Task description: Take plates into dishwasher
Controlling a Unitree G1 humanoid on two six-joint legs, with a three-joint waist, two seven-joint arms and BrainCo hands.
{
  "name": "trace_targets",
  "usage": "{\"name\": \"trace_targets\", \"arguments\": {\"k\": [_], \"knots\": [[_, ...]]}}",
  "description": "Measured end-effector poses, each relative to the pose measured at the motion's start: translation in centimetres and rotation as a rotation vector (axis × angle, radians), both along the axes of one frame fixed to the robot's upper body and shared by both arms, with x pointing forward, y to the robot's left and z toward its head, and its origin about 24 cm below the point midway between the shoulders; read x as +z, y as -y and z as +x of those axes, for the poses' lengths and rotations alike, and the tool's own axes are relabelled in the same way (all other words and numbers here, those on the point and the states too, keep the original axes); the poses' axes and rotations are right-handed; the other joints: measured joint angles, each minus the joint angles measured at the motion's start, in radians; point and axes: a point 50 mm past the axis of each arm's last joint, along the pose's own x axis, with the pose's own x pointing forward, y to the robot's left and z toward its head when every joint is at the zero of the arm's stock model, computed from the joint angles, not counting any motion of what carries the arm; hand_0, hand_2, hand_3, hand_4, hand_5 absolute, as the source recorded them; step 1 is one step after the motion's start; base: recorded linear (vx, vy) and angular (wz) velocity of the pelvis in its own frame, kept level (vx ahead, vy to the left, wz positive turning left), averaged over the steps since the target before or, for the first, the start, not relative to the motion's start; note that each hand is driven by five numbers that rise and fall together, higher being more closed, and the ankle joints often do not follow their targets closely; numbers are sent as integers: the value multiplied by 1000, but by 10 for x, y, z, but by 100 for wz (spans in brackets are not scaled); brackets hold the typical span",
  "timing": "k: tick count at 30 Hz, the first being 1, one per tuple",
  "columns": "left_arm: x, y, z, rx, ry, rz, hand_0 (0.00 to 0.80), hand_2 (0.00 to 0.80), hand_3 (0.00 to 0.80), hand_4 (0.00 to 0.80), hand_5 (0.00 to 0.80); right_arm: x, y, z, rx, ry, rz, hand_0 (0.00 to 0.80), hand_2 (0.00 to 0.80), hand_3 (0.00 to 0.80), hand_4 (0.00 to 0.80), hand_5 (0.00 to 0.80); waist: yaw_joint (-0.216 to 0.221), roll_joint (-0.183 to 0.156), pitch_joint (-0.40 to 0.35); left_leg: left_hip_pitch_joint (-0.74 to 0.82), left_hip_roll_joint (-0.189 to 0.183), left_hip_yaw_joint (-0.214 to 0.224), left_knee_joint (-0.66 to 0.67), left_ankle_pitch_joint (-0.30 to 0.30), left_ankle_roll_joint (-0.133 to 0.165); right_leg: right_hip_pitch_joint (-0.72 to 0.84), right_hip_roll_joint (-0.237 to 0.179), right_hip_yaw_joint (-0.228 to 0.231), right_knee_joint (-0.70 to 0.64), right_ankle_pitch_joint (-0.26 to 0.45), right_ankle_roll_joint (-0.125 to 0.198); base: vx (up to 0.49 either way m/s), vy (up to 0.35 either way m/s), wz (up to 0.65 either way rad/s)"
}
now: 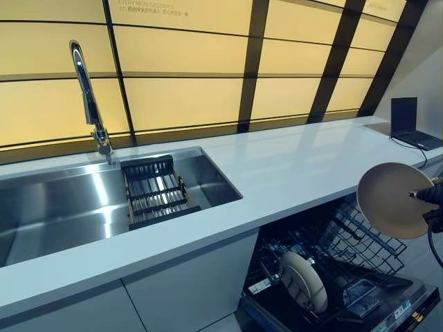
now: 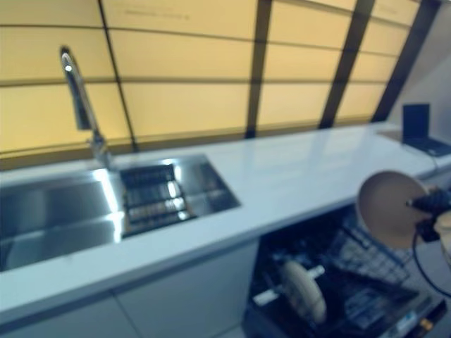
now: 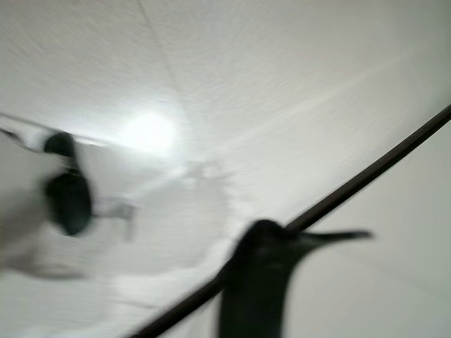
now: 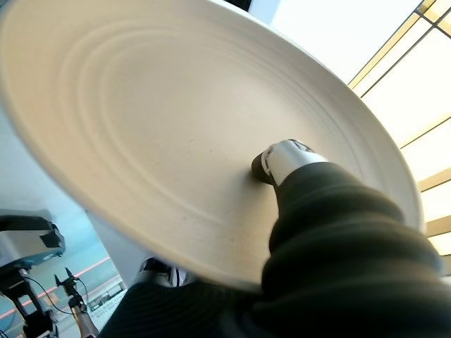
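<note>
My right hand [image 4: 331, 232] pinches 1 plate [image 1: 393, 199] well inside its rim, held on edge above the open dishwasher rack [image 1: 360, 238], face turned toward the bench [image 1: 291, 166]. Another plate [image 1: 303, 280] stands below. Left hand [image 3: 257, 282]: can't tell.

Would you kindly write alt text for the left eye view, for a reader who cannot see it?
The robot's right hand holds a round beige plate upright at the right edge, above the open dishwasher's black wire rack, where another beige plate already stands on edge. A white countertop runs leftward to a stainless steel sink with a chrome tap.
</note>
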Motion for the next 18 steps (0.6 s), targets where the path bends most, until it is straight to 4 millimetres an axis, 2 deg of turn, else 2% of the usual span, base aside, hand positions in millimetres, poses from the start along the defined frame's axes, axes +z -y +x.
{"name": "trace_targets", "arguments": {"k": [7,11,18], "knots": [[0,0,-1,0,-3,-1,0,0,0,0,0,-26,0,-4,3,-86,2,800,800,800,800,800,-2,6,4,-13,1,-2,0,2,2,-5,-1,-5,0,-3,5,-10,-21,1],[0,0,1,-2,7,-1,0,0,0,0,0,-48,-10,-1,26,-134,7,800,800,800,800,800,-3,19,14,-37,0,-3,1,9,3,-34,-2,-6,0,4,-1,0,0,0],[0,0,-1,5,5,2,0,0,0,0,0,-70,-27,5,74,-162,31,800,800,800,800,800,-18,48,70,-46,0,-7,0,9,4,-42,-3,-6,-1,7,-2,-1,-40,2]]}}
